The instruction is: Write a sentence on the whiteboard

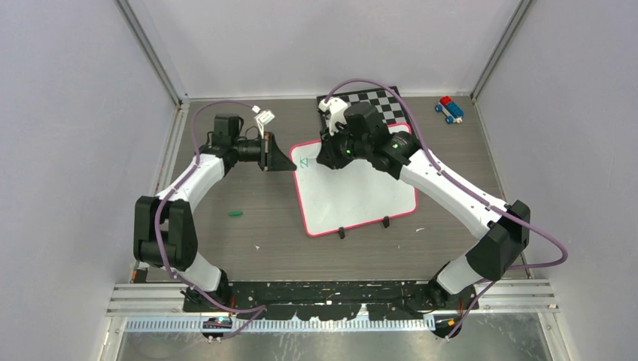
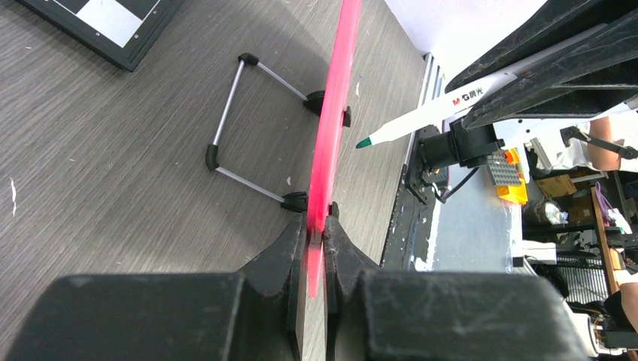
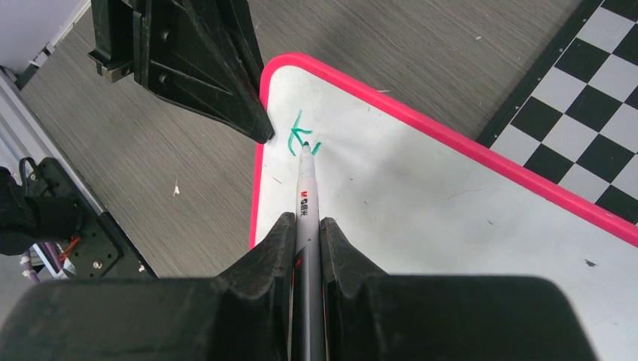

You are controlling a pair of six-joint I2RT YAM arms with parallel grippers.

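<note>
Pinching the pink-red frame of the whiteboard [image 1: 353, 195] near its far left corner, the left hand [image 2: 317, 226] is pressing both fingers onto the thin edge; the board is sitting in the middle of the grey wood-grain surface [image 1: 248, 248], just in front of the black-and-white chequered board [image 1: 382, 101], with its two black feet pointing toward the arm bases; the right hand [image 3: 306, 222] is squeezing a white marker [image 3: 305, 184] between its fingers, the barrel running forward over the glossy face; the green tip is hanging close to the board, and the left wrist view is showing a small gap between them; the sentence [image 3: 301, 137] is appearing only as a few green strokes in that corner, too few to read; a folding wire stand [image 2: 239, 131] is jutting from the board's back; a small green cap [image 1: 236, 213] is lying left of the board; red-and-blue toy bricks [image 1: 450, 109] are resting at the far right.
</note>
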